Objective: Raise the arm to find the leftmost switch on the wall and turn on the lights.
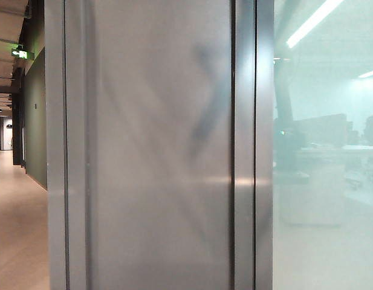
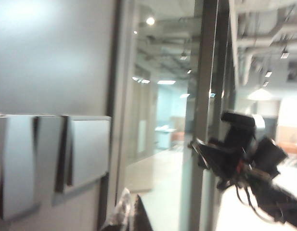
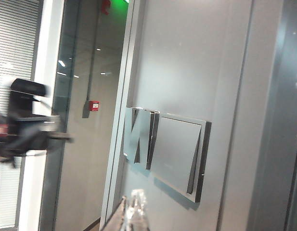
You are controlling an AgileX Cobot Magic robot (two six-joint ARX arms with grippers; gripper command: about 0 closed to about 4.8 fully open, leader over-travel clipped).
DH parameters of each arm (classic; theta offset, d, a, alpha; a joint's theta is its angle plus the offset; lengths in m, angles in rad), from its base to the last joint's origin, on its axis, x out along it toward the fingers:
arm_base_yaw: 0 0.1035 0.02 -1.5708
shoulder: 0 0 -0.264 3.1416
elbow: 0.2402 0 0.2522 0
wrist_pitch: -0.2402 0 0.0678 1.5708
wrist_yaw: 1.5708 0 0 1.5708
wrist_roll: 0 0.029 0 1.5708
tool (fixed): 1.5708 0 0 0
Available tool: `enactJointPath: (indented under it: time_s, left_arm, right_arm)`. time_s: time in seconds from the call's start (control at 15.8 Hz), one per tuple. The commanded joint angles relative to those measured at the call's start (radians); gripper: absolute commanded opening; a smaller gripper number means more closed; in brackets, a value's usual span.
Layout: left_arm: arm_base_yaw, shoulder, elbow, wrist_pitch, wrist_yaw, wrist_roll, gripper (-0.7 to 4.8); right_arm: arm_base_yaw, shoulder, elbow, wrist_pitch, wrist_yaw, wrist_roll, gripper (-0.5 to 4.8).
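Note:
The wall (image 1: 156,181) is a smooth grey metal panel, and no switch shows on it in the exterior view. A hazy dark streak (image 1: 207,106) slants across it. In the left wrist view a row of three grey rocker switches (image 2: 52,159) is on the wall. The one nearest the camera (image 2: 13,166) is at the row's left end. My left gripper (image 2: 130,211) is shut, just below and beside the row, apart from it. In the right wrist view the same switch plate (image 3: 167,151) is close above my right gripper (image 3: 131,209), which is shut and empty. Each wrist view shows the other arm (image 2: 239,151) (image 3: 25,122) raised near the wall.
Narrow vertical frame strips (image 1: 243,145) border the panel. A pale green frosted glass pane (image 1: 325,181) lies to its right, with blurred desks behind. A corridor (image 1: 17,211) runs off at the left. A red alarm box (image 3: 93,105) is on a far wall.

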Motion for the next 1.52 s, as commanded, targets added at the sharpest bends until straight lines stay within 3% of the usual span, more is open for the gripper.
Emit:
enactJointPath:
  time_s: [0.06,0.25,0.44,0.57,0.7,0.89,0.95,1.14,1.27,1.52]
  left_arm:
    - [0.002,-0.109,0.004,-0.241,-0.122,0.22,-0.05]
    - [0.002,-0.224,0.003,-0.519,-0.406,0.455,-0.06]
    - [0.002,-0.28,0.002,-0.712,-0.639,0.602,-0.06]
    - [0.002,-0.286,0.002,-0.829,-0.745,0.658,-0.06]
    - [0.002,-0.294,-0.028,-0.903,-0.757,0.701,-0.06]
    - [0.002,-0.341,-0.171,-0.847,-0.803,0.698,-0.06]
    - [0.002,-0.367,-0.235,-0.801,-0.803,0.692,-0.06]
    - [0.002,-0.431,-0.377,-0.705,-0.769,0.652,-0.06]
    - [0.002,-0.499,-0.502,-0.638,-0.77,0.618,-0.06]
    - [0.002,-0.665,-0.776,-0.475,-0.777,0.617,-0.06]
  right_arm:
    - [0.0,-0.019,0.002,0.008,0.0,0.005,0.0]
    - [0.0,-0.035,0.002,-0.034,0.0,0.005,0.0]
    - [0.0,-0.047,0.002,-0.127,0.002,0.004,-0.01]
    - [0.0,-0.056,0.002,-0.205,0.005,-0.01,-0.01]
    - [0.0,-0.076,0.002,-0.341,0.042,-0.088,-0.01]
    - [0.0,-0.133,-0.001,-0.626,0.349,-0.246,-0.01]
    - [0.0,-0.149,-0.01,-0.684,0.407,-0.286,-0.01]
    - [0.0,-0.219,-0.125,-0.715,0.452,-0.326,-0.01]
    - [0.0,-0.299,-0.286,-0.671,0.46,-0.326,-0.01]
    - [0.0,-0.535,-0.706,-0.399,0.568,-0.325,-0.01]
